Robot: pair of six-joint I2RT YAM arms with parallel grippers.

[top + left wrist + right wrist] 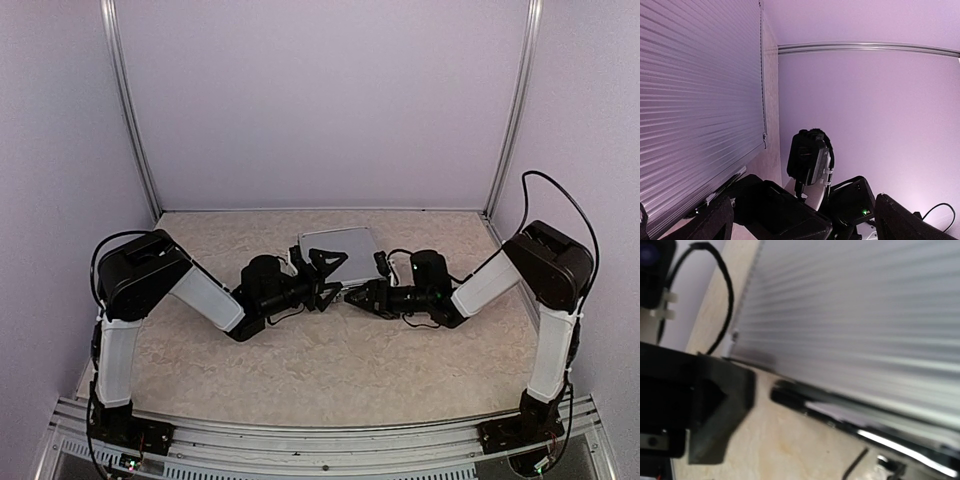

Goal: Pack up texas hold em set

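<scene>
While the briefcase (pixel 340 244) lies closed, the left hand (pixel 325 278) gapes beside it.

On the table (pixel 300 370), the briefcase (pixel 338 243) lies seemingly just behind the jaws.

a beige, marbled table (pixel 330 365). a closed silver case (pixel 340 243) with a ribbed lid lies flat on it, toward the back and about midway between the sides. a metal rail (pixel 330 440) runs along the near edge.
</scene>
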